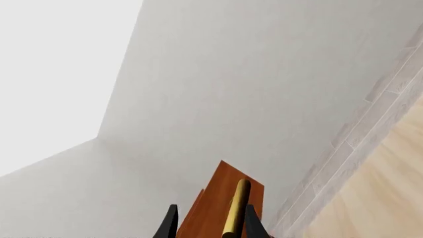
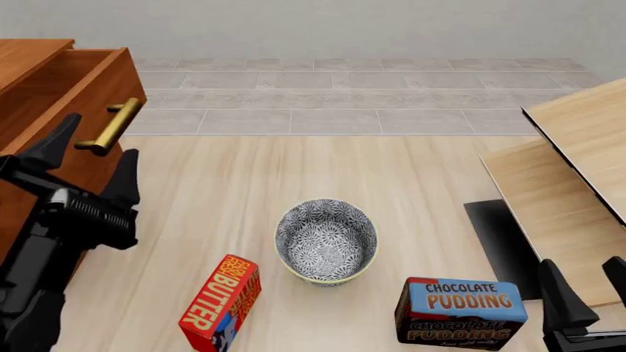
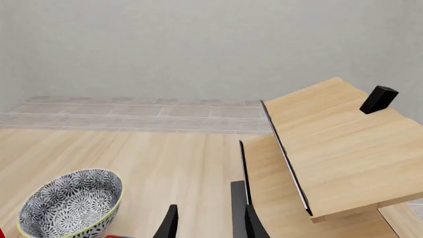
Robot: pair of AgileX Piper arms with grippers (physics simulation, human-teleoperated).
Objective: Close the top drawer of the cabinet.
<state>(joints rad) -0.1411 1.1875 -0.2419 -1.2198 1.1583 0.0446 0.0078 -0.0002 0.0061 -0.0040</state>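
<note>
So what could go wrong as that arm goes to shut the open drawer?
The left gripper hangs open just short of the top drawer's brass handle. Its fingers could catch or slide off the handle instead of pushing the drawer front squarely. An off-centre push might also jam the drawer crooked in the cabinet.

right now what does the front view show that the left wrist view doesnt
Only the front view: the bowl, butter box, pudding box, the pale wood furniture, the right gripper, and the top drawer's open inside.

Only the left wrist view: mostly a bare wall corner.

Both: the open left gripper at the drawer's brass handle, and the drawer front.
</note>
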